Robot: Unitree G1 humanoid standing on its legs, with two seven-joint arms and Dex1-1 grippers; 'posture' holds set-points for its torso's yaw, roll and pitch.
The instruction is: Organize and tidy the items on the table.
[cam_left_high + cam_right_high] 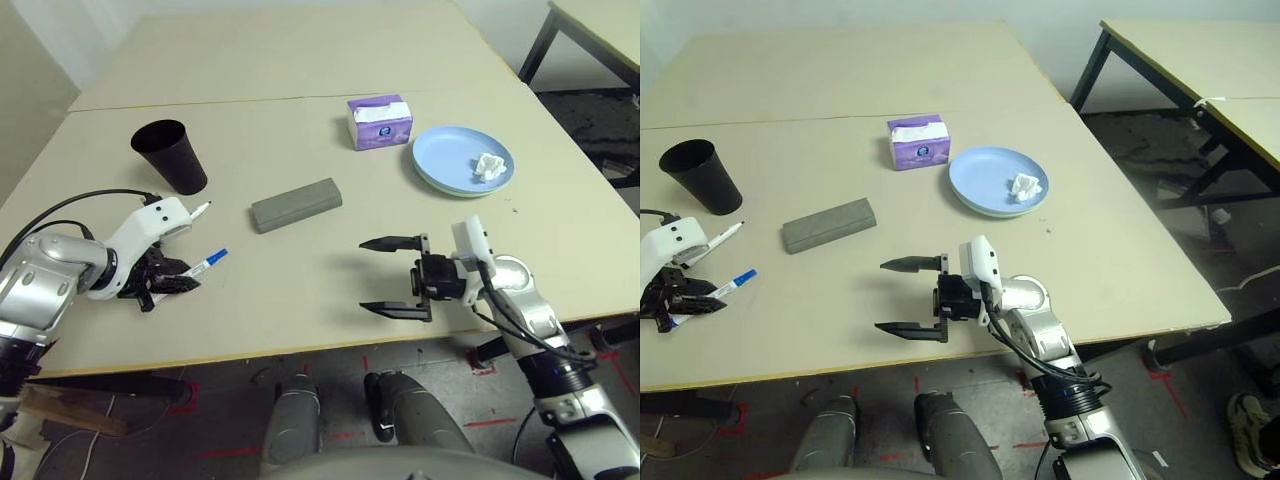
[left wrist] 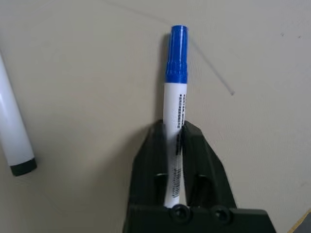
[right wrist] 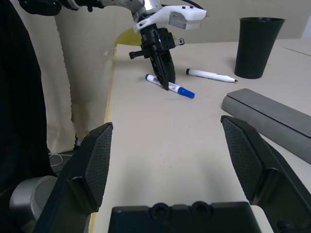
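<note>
Grasping one blue-capped marker of two, fine print on barrel: left pincer. Right pincer released. Two stacked plates.

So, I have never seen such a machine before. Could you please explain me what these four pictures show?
This is a humanoid robot with two arms at a table. Two pictures come from its head, one per eye, looking down at the same scene. The other two come from cameras on its wrists, looking along the fingers.

The left gripper has its fingers closed around the blue-capped marker; the right gripper is open and holds nothing.

Near the left gripper lie a second marker and an upright black cup. A grey case lies in the middle. Further right are a purple tissue box and a blue plate with a crumpled tissue on it.
</note>
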